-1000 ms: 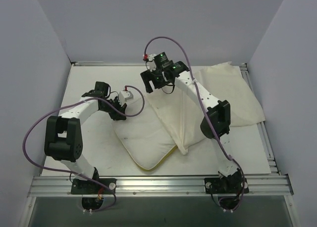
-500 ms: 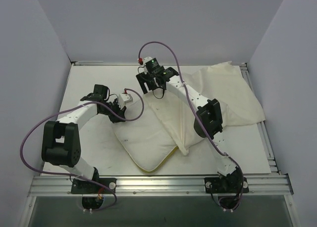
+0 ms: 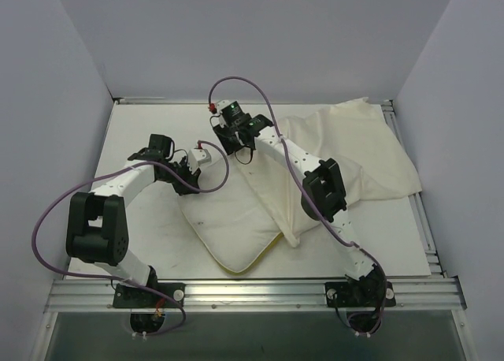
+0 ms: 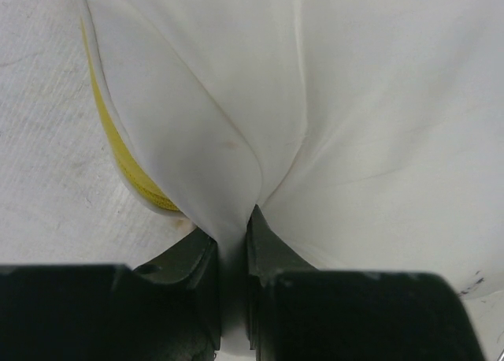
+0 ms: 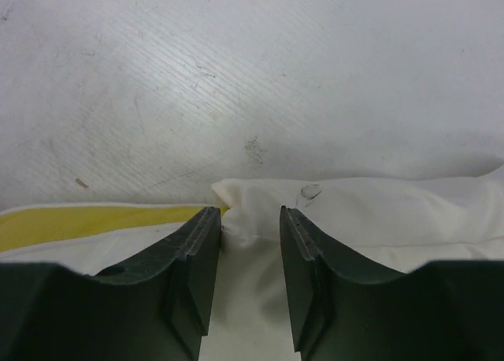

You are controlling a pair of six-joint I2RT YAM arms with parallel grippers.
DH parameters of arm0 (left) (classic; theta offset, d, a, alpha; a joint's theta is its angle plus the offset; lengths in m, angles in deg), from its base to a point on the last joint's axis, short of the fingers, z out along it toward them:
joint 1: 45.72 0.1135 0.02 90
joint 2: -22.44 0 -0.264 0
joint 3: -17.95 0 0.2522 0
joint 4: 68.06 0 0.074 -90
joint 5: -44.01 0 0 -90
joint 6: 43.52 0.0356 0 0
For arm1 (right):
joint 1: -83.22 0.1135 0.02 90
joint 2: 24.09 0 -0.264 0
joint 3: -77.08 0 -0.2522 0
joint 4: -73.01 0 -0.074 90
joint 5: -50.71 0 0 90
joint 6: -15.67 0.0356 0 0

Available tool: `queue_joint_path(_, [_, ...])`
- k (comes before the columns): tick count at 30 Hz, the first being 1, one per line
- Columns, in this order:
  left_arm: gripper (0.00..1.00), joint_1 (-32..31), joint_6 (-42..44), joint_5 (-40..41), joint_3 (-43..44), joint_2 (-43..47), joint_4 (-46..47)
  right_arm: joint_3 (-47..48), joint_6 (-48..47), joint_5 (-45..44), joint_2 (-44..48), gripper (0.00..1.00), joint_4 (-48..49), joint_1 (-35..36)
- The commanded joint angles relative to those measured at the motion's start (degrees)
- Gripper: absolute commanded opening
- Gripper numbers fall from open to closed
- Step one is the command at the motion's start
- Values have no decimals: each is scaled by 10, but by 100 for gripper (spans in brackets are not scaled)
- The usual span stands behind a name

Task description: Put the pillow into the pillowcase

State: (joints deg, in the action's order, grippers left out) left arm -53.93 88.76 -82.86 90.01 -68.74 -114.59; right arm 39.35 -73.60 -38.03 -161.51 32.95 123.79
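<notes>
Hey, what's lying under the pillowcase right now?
The pillow sticks out from under the pillowcase at its left edge, yellow band showing. How far the pillow runs beneath the cloth is hidden.

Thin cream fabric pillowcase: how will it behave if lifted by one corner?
Likely floppy: the thin cream fabric pillowcase lies wrinkled and drapes over the white padded pillow. Probably light: it looks thin, so it should hang limp.

- The pillow (image 3: 224, 223) lies in the middle of the white table (image 3: 150, 128), its yellow edge towards the arm bases.
- The cream pillowcase (image 3: 362, 148) spreads from the far right and overlaps the pillow's right side.
- The left gripper (image 3: 191, 172) meets the pillow's far left corner.
- The right gripper (image 3: 235, 136) sits low at the pillowcase's far left end.
</notes>
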Motion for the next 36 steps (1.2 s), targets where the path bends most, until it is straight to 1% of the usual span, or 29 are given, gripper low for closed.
queue_joint_path(1, [18, -5, 18, -25, 4, 13, 19, 3, -21, -29, -12, 34, -7, 3])
queue_joint_path(2, [17, -6, 19, -24, 5, 11, 20, 3, -21, -30, -12, 24, -9, 3])
queue_joint_path(3, [15, -8, 19, -24, 5, 12, 21, 5, -21, -21, -11, 11, -10, 4])
queue_joint_path(5, [12, -12, 22, -25, 5, 12, 23, 7, -13, -4, -6, 0, -15, 4])
queue_joint_path(6, [11, -13, 20, -26, 7, 13, 23, 6, -9, 11, -2, 0, -16, 5])
queue_joint_path(7, [5, -17, 18, -30, 8, 14, 25, 3, 6, 40, 8, 0, -16, 6])
queue_joint_path(9, [0, -22, 12, -39, 7, 21, 31, 0, 30, 88, 21, 0, -16, 7])
queue_joint_path(10, [0, -30, 3, -43, 4, 27, 43, -2, 48, 142, 36, 0, -16, 6])
queue_joint_path(11, [0, -36, -2, -51, -5, 44, 52, -2, 87, 172, 43, 0, -12, 9])
queue_joint_path(12, [0, -43, -6, -54, -12, 55, 62, -3, 108, 196, 46, 0, -9, 12])
queue_joint_path(13, [0, -51, -30, -53, -21, 68, 102, -6, 128, 238, 57, 0, -5, 14])
queue_joint_path(14, [0, -71, -43, -48, -29, 95, 123, -8, 165, 254, 62, 0, 6, 20])
queue_joint_path(15, [0, -84, -54, -43, -42, 109, 160, -9, 178, 269, 66, 0, 9, 34])
queue_joint_path(17, [0, -117, -81, -30, -49, 145, 190, -12, 207, 293, 76, 0, 19, 49])
queue_joint_path(18, [0, -124, -90, -20, -55, 154, 213, -15, 236, 299, 80, 0, 23, 59])
queue_joint_path(20, [0, -135, -103, -10, -57, 175, 226, -28, 265, 315, 89, 0, 41, 64])
queue_joint_path(21, [0, -139, -104, -2, -63, 180, 230, -34, 297, 318, 92, 0, 47, 64])
queue_joint_path(24, [0, -141, -100, 25, -78, 192, 234, -64, 341, 328, 108, 0, 76, 64])
queue_joint_path(26, [0, -139, -96, 50, -100, 188, 234, -64, 335, 322, 106, 0, 81, 64])
queue_joint_path(27, [5, -137, -96, 57, -106, 186, 221, -63, 327, 322, 104, 0, 80, 64])
queue_joint_path(28, [16, -136, -95, 64, -108, 188, 207, -65, 305, 327, 104, 0, 78, 57])
queue_joint_path(29, [24, -134, -93, 63, -107, 195, 188, -70, 292, 328, 109, 25, 65, 51])
queue_joint_path(30, [36, -132, -92, 57, -105, 207, 145, -79, 276, 323, 118, 37, 55, 43])
queue_joint_path(31, [57, -126, -88, 47, -105, 245, 124, -120, 261, 314, 149, 46, 49, 31])
queue_joint_path(32, [75, -128, -84, 30, -106, 270, 106, -147, 236, 309, 172, 59, 41, 2])
queue_joint_path(33, [95, -131, -69, 22, -106, 295, 60, -210, 221, 298, 222, 61, 36, -14])
queue_joint_path(34, [97, -143, -63, 17, -105, 338, 39, -240, 208, 293, 251, 64, 31, -29])
queue_joint_path(35, [98, -153, -60, 14, -105, 358, 19, -268, 172, 286, 279, 67, 14, -59])
queue_joint_path(36, [97, -171, -62, 19, -108, 373, -12, -303, 155, 275, 339, 68, 7, -71])
